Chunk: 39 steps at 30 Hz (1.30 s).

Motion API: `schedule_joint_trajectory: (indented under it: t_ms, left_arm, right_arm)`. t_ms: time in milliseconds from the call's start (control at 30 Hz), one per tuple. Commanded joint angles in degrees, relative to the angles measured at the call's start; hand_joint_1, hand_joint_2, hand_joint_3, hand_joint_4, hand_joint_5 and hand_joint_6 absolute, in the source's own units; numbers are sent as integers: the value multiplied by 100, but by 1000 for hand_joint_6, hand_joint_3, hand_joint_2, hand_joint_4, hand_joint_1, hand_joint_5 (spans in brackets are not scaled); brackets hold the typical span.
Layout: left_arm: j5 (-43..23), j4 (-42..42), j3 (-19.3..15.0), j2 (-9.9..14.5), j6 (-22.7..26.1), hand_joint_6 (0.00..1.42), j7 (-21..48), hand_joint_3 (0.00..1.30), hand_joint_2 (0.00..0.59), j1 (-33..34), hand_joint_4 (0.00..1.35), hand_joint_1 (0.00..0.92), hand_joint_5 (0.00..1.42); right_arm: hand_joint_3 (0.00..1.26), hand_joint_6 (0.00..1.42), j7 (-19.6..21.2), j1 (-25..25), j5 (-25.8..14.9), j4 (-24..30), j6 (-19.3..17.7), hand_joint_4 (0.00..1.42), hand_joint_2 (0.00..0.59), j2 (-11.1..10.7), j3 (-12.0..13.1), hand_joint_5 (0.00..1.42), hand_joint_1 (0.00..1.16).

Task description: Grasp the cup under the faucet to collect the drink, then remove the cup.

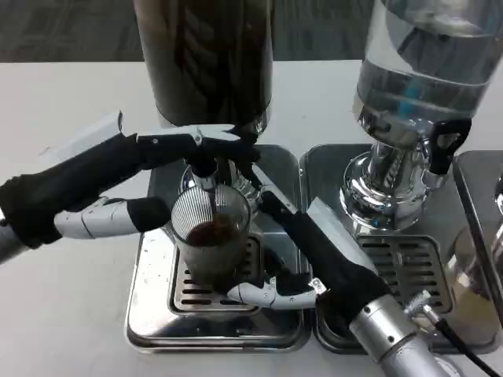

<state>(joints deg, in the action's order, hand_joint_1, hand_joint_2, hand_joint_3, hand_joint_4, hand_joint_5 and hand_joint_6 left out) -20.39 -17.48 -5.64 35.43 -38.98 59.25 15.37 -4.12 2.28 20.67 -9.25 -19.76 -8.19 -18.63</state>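
Nearest the camera, the right forearm was seen rising from the lower right, its right hand (pixel 287 263) reaching across the drip tray (pixel 157 314) to the cup (pixel 211 236). Light fingertips (pixel 255 293) were curled round the foot of the cup on its near side, while other fingers were laid against its far right side, so the cup was judged to be grasped by this hand. The cup, clear and ribbed, was held just over the slotted grille of the tray, and directly below the faucet (pixel 203 174). A small pool of dark drink was seen in its bottom, so collection was judged to have begun but to be far from finished; whether liquid was flowing at this moment could not be told.

Further back on the left, the left hand (pixel 169 149) was stretched toward the faucet, its upper fingers laid along the tap lever (pixel 216 135). Pressing was suspected, yet a firm grip could not be confirmed. A lower finger was seen pointing at the left wall of the cup.

Behind the faucet stood the dark dispenser (pixel 204 59), and to its right the clear dispenser (pixel 424 63) on its own tray upon the white counter (pixel 63 94).

What was left, by this reading: the filling was to be completed, the lever released, and the cup drawn out from under the faucet.
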Motion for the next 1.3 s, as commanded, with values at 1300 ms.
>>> schedule_joint_trajectory:
  t_ms: [1300]
  left_arm:
    - [425,-25,-1185,368,-115,157,-1013,256,68,-1130,203,0,239]
  right_arm:
    - [0,95,87,523,11,-610,-120,0,181,273,-177,0,799]
